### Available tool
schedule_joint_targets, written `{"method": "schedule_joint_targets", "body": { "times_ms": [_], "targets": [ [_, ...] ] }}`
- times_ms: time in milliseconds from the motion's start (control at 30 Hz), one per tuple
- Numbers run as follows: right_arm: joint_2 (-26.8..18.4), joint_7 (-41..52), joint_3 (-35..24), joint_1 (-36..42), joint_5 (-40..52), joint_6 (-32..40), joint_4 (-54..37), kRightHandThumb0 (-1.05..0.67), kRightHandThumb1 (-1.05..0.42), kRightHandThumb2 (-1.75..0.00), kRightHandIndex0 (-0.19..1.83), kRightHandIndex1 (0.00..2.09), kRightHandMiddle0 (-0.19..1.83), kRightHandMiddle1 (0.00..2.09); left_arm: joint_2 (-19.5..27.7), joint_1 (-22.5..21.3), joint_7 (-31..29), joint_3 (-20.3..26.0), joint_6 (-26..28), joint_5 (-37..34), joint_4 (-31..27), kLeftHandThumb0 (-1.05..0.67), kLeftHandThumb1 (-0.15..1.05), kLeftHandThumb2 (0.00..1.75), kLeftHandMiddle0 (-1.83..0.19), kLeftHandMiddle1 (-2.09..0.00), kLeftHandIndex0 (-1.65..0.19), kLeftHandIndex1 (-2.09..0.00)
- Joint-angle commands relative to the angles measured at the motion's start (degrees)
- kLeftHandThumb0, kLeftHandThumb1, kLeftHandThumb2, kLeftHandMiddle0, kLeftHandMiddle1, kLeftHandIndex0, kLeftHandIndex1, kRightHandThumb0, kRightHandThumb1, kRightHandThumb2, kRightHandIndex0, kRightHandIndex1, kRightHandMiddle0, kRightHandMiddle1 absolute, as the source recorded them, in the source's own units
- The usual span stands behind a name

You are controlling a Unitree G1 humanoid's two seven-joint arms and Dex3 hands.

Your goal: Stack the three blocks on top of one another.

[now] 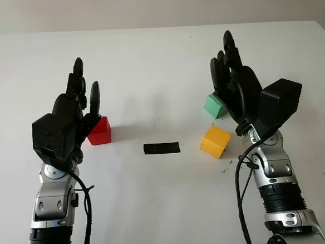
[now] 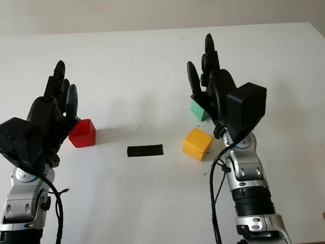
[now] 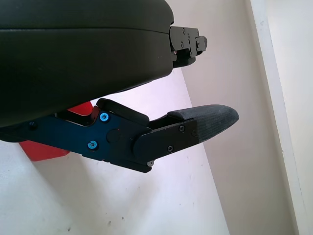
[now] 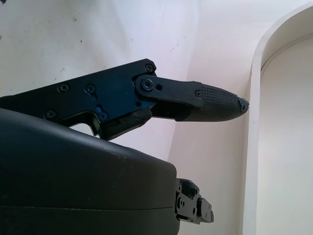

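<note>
White counter runs across the whole frame, with a pale wall along the top edge. At the left of the frame my left hand hangs raised above the surface, fingers extended and holding nothing. The red block sits just beside it, partly hidden behind my palm. At centre lies a strip of black tape, well apart from every block. Right of centre the yellow block stands turned at an angle, and the green block is close behind it, half covered by my right hand, which is also raised, fingers straight and empty.

Nothing is stacked yet, so I judge the first pick is the step in hand. To do it well I should lower one hand squarely over its nearest block, line my fingers with two opposite flat faces rather than the corners, and close gently so the block does not twist. The yellow one's rotation calls for turning my wrist first.
</note>
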Motion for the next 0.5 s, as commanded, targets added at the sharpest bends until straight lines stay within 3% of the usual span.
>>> {"method": "schedule_joint_targets", "body": {
  "times_ms": [0,467],
  "targets": [
    [0.1,0.3,0.1,0.5,0.2,-0.5,-1.0,-0.73,-1.05,-0.56,-0.19,0.0,-0.19,0.0,0.1,0.4,0.1,0.4,0.0,-0.2,-1.7,-0.69,1.05,0.68,0.11,-0.05,0.11,-0.05],
    [-2.4,1.4,-1.0,-1.0,0.2,-0.8,-0.7,-0.73,-1.05,-0.57,-0.19,0.0,-0.19,0.0,-0.1,0.2,-0.4,1.0,-0.4,-1.5,-1.2,-0.69,1.05,0.68,0.15,-0.04,0.14,-0.03]
  ]
}}
